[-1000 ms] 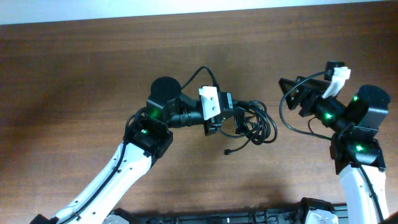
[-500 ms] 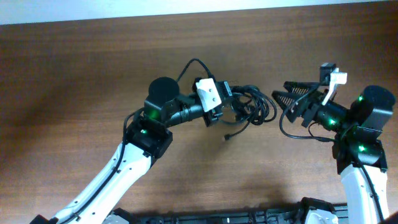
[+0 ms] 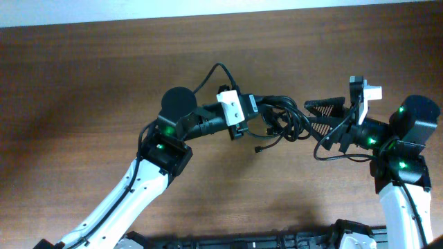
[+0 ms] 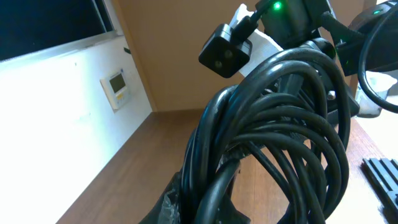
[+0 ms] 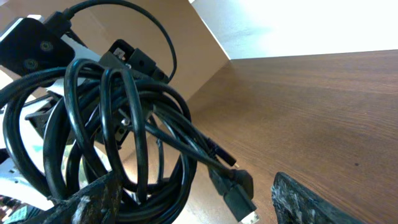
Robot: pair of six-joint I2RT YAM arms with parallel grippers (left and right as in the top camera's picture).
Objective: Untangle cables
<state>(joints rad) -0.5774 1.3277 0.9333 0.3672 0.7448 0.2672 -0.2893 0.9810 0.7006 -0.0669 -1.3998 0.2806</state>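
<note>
The cables are a tangled bundle of black loops, lifted off the brown table near its middle. My left gripper is shut on the bundle's left side. In the left wrist view the cables fill the middle and right of the frame, rising from the left gripper. One plug end dangles below the bundle. My right gripper is open at the bundle's right edge. In the right wrist view, loops of the cables and a plug hang between the wide-apart fingers of the right gripper.
A white wall runs along the table's far edge. A black base piece lies at the front edge between the two arms. The right arm's own thicker wire loops below its wrist.
The left gripper has carried the bundle slightly up and toward the far edge. The right gripper has swung left, so its open fingers now reach the bundle's right edge.
</note>
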